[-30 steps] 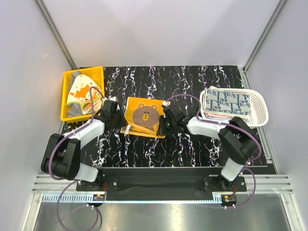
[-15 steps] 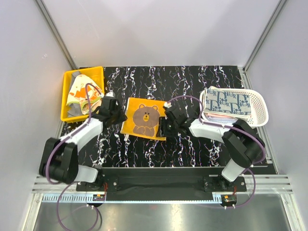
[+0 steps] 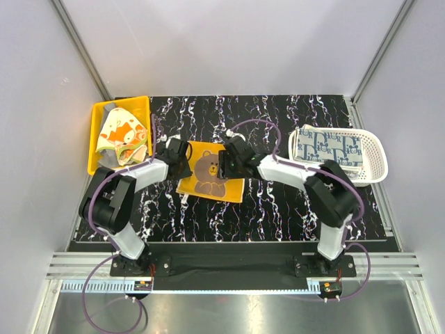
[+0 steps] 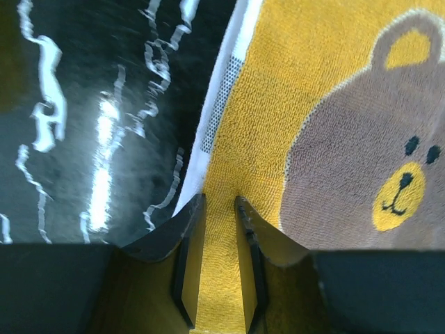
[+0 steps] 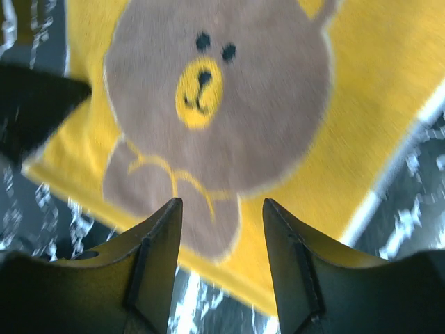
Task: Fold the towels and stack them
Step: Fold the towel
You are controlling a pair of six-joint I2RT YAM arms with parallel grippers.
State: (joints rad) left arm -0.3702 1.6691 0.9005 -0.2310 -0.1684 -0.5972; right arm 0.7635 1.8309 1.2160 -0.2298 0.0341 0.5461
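Note:
An orange-yellow towel with a brown bear (image 3: 208, 177) lies flat on the black marbled table. My left gripper (image 3: 182, 158) sits low at its far left edge. In the left wrist view its jaws (image 4: 219, 198) stand narrowly open, with towel (image 4: 313, 104) showing through the gap and a white hem beside the left finger. My right gripper (image 3: 226, 163) hovers over the towel's far right part. It is open and empty (image 5: 221, 202), with the bear (image 5: 222, 90) ahead of its fingertips. A blue-white patterned towel (image 3: 327, 147) lies folded in the basket. Another towel (image 3: 122, 132) lies crumpled in the bin.
The white slotted basket (image 3: 375, 167) stands at the right of the table and the yellow bin (image 3: 96, 167) at the left. A dark shape at the left edge of the right wrist view (image 5: 35, 104) looks like the other gripper. White walls enclose the table.
The towel's raised near flap has settled and it now lies flat. Both grippers have moved toward the towel's far edge. The right jaws have widened.

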